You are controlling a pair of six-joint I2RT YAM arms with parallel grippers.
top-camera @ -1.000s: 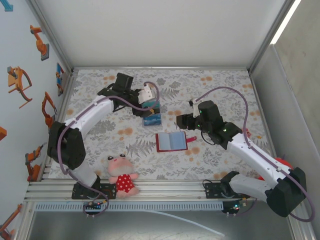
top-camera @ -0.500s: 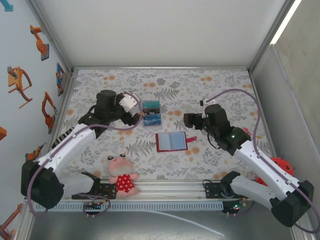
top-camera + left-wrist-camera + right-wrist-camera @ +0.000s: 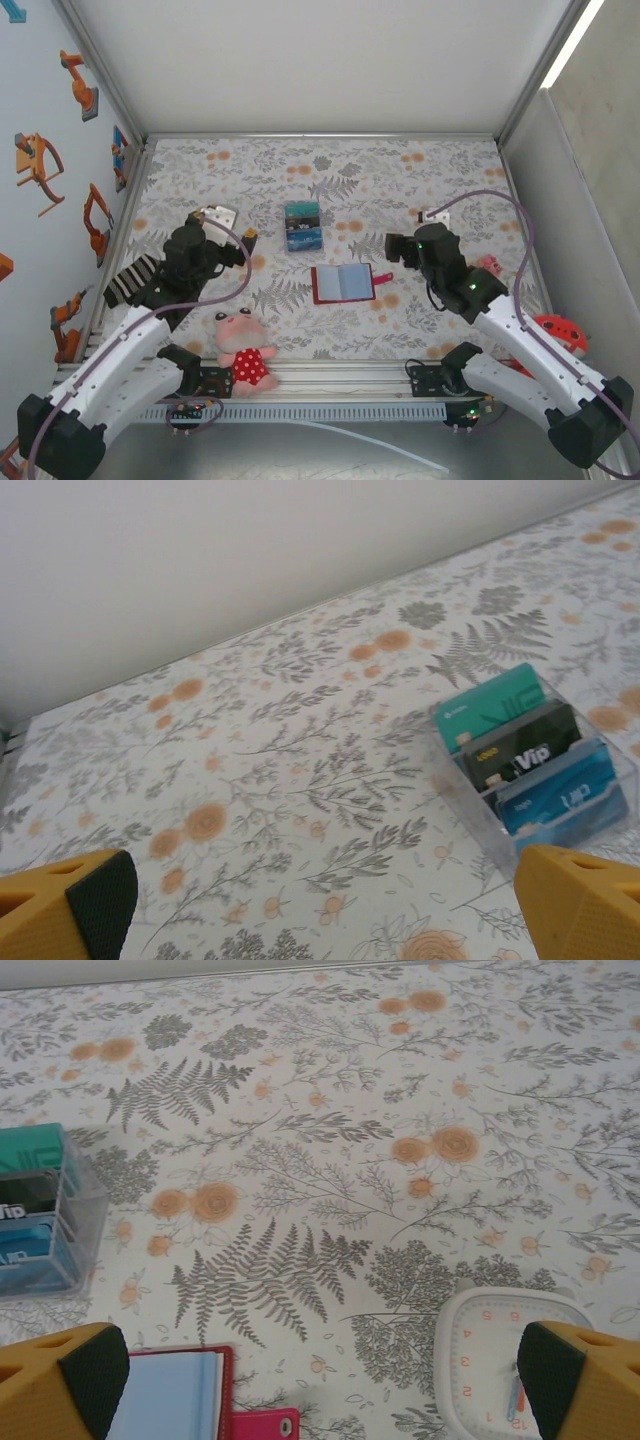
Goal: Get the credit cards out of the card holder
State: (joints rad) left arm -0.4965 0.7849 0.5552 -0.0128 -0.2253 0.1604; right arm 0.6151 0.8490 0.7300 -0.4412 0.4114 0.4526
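The card holder (image 3: 345,283) is a small red wallet lying open on the floral mat, pale blue inside, its closing tab to the right. The right wrist view has its corner and tab (image 3: 176,1400) at the bottom left. The credit cards (image 3: 303,227) stand upright in a clear box behind the wallet: a teal one (image 3: 490,702), a black one and a blue one (image 3: 565,800). My left gripper (image 3: 238,240) hangs open left of the box, empty (image 3: 320,920). My right gripper (image 3: 392,248) hangs open right of the wallet, empty (image 3: 320,1390).
A plush toy in a red dress (image 3: 245,352) lies at the near edge, left of centre. A white clock (image 3: 505,1360) lies on the mat under my right gripper. A red round toy (image 3: 560,330) sits at the right edge, with walls on three sides.
Both arms have drawn back toward the near edge. My left gripper has left the card box and moved up and left. Both grippers have opened wider.
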